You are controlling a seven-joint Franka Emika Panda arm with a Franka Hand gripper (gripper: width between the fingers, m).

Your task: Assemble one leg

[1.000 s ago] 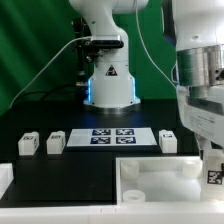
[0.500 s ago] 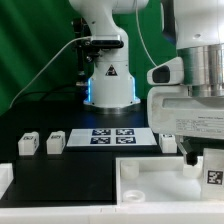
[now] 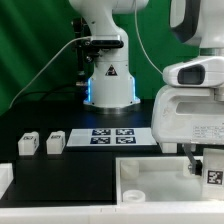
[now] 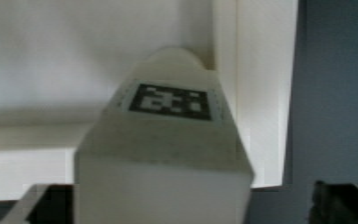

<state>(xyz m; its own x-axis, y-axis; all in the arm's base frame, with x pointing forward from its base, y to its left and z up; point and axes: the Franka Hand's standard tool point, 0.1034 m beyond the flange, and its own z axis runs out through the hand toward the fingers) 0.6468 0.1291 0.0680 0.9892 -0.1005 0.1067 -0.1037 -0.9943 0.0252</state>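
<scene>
The leg point(image 4: 163, 150) looks like smooth white plastic with a matt face and a printed black-and-white marker. The tabletop point(image 3: 160, 183) has the same pale, slightly glossy plastic. The table point(image 3: 60, 165) is matt black; the marker board point(image 3: 108, 136) looks flat and paper-like.

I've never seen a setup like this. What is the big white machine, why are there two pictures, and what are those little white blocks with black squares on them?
The white machine is a robot arm bolted to a black table. One picture comes from a camera standing off to the side; the other from a camera on the arm's wrist, looking down past its gripper.

On the table lie three small white furniture legs, each with a printed marker. The flat white sheet with four markers is the marker board, which stays put. In front sits a large white tabletop with a raised rim.

The wrist picture shows another leg up close between the dark fingers, standing on the tabletop.
</scene>
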